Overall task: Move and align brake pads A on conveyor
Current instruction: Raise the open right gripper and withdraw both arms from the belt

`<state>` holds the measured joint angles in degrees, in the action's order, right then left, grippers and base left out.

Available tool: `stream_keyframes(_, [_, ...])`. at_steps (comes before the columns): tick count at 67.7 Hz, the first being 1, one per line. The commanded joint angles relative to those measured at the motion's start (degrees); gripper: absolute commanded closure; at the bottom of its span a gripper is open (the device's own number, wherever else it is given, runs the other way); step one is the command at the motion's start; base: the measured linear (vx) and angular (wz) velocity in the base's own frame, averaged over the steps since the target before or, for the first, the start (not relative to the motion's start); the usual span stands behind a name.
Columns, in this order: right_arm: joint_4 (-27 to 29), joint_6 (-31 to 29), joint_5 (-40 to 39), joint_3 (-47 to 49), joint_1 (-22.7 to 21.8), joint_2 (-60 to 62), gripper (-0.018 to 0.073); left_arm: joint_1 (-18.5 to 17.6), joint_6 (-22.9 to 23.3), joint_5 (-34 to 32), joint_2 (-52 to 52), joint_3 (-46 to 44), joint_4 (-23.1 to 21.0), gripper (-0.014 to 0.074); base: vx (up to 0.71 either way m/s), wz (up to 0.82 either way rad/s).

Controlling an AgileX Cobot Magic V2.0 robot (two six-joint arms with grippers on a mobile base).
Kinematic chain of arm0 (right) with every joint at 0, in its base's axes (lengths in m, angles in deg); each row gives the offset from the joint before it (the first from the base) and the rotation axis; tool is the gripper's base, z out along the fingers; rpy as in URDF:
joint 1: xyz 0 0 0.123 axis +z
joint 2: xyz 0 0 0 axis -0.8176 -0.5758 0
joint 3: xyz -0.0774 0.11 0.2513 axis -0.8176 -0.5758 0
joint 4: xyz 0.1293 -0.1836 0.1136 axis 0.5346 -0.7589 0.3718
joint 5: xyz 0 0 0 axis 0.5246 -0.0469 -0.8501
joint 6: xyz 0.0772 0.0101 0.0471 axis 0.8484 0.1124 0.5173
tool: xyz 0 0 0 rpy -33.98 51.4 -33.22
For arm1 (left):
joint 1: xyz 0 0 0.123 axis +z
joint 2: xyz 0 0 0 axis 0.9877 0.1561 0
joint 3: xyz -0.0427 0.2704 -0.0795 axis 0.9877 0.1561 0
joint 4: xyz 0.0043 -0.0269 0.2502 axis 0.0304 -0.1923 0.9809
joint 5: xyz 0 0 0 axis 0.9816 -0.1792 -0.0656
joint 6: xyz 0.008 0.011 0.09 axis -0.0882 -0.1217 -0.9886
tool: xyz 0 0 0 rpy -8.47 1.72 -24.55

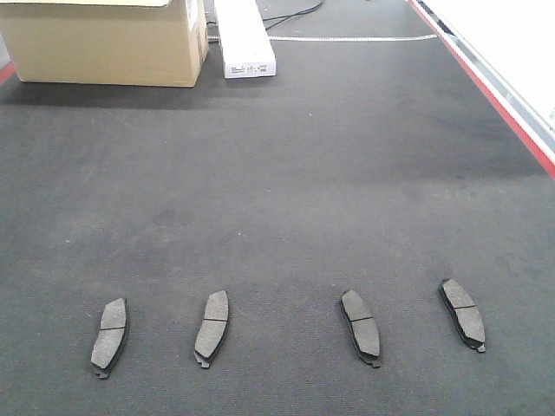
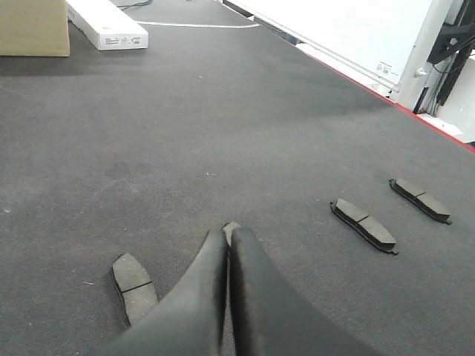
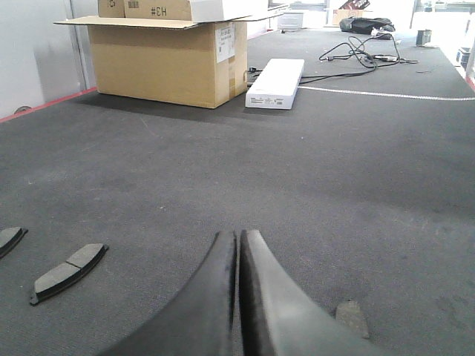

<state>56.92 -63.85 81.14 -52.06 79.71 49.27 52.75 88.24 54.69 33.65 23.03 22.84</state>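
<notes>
I see four flat dark grey curved brake pads spaced in a row on the rough dark grey conveyor belt, my left gripper and right gripper both pressed together, empty.

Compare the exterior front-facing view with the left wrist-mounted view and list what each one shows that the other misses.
Only the exterior front-facing view shows all four brake pads in a row, each unobstructed. Only the left wrist-mounted view shows the left gripper, fingers pressed together, hiding most of one pad, plus the white panel beyond the red edge stripe. Both show the conveyor, the cardboard box and the white carton.
</notes>
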Motion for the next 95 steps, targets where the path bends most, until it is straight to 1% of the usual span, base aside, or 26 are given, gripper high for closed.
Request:
stream_keyframes(1, [-0.6,-0.1,-4.1,1.5,-0.2,-0.8,0.0571,-0.2,0.1,-4.4,0.7,-1.4,-0.3,0.0604,0.0,0.0])
stream_keyframes(24, [-0.6,-0.1,-4.1,1.5,-0.2,-0.8,0.0571,-0.2,0.1,-4.5,0.7,-0.6,-0.3,0.0604,0.0,0.0])
stream_keyframes(27, [-0.6,-0.1,-4.1,1.5,-0.2,-0.8,0.0571,0.6,0.1,-4.5,0.7,0.1,-0.5,0.0604,0.0,0.0])
stream_keyframes(30, [-0.6,-0.1,-4.0,1.5,-0.2,-0.8,0.0571,2.7,0.1,-4.4,0.7,1.2,-1.0,0.0603,0.0,0.0])
stream_keyframes(37, [-0.6,-0.1,-3.4,1.5,-0.2,-0.8,0.0571,10.9,-0.1,-4.6,0.7,5.0,-1.7,0.0603,0.0,0.0])
stream_keyframes(43, [-0.6,-0.1,-3.4,1.5,-0.2,-0.8,0.0571,17.4,-0.1,-8.3,0.0,9.3,-1.4,0.0603,0.0,0.0])
stream_keyframes(48, [-0.6,-0.1,-3.4,1.5,-0.2,-0.8,0.0571,23.0,-0.2,-14.6,-2.1,14.3,-1.4,0.0603,0.0,0.0])
stream_keyframes(53, [-0.6,-0.1,-3.4,1.5,-0.2,-0.8,0.0571,26.9,-0.2,-22.3,-4.4,19.8,-1.4,0.0603,0.0,0.0])
stream_keyframes(59, [-0.6,-0.1,-3.4,1.5,-0.2,-0.8,0.0571,30.5,-0.1,-29.3,-7.8,25.7,-1.4,0.0603,0.0,0.0])
stream_keyframes(63, [-0.6,-0.1,-3.4,1.5,-0.2,-0.8,0.0571,31.3,0.1,-34.3,-10.1,29.7,-1.4,0.0603,0.0,0.0])
stream_keyframes(66, [-0.6,-0.1,-3.4,1.5,-0.2,-0.8,0.0571,31.3,-0.2,-31.8,-11.6,29.3,-0.3,0.0603,0.0,0.0])
stream_keyframes(69, [-0.6,-0.1,-3.4,1.5,-0.2,-0.8,0.0571,31.2,-0.2,-32.5,-11.1,29.3,1.9,0.0603,0.0,0.0])
stream_keyframes(73, [-0.6,-0.1,-3.4,1.5,-0.2,-0.8,0.0571,31.1,-0.2,-32.2,-11.2,29.3,3.1,0.0603,0.0,0.0])
stream_keyframes(95, [-0.6,-0.1,-3.4,1.5,-0.2,-0.8,0.0571,31.1,-0.1,-32.2,-11.2,29.3,3.1,0.0603,0.0,0.0])
